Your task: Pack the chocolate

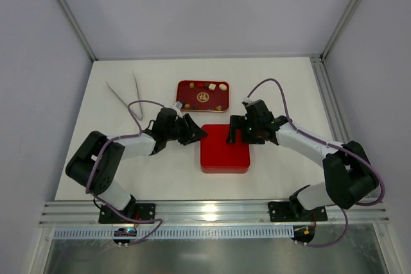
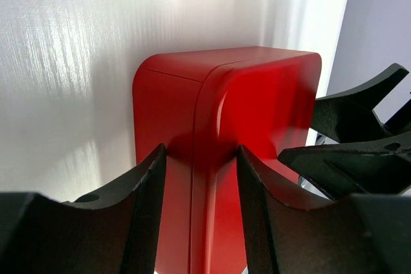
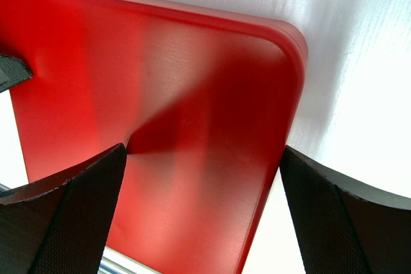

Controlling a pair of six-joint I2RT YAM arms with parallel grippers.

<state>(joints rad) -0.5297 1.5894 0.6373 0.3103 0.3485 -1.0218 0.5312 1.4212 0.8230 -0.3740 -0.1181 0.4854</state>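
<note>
The chocolate (image 1: 209,86) is several small brown, tan and cream pieces lying in a shallow red tray (image 1: 192,95) at the back centre. In front of it stands the red square box (image 1: 225,155) with its lid on, also seen in the left wrist view (image 2: 257,88) and the right wrist view (image 3: 192,62). My left gripper (image 1: 200,134) is closed on the box, its jaws either side of the box's near-left corner and lid seam (image 2: 200,152). My right gripper (image 1: 232,134) is open wide over the lid's far edge (image 3: 202,152); one fingertip (image 3: 96,178) rests on the lid.
Metal tweezers (image 1: 125,97) lie at the back left. The right gripper's fingers (image 2: 359,133) show close to the box in the left wrist view. White enclosure walls and aluminium posts stand around the table; a rail runs along the near edge.
</note>
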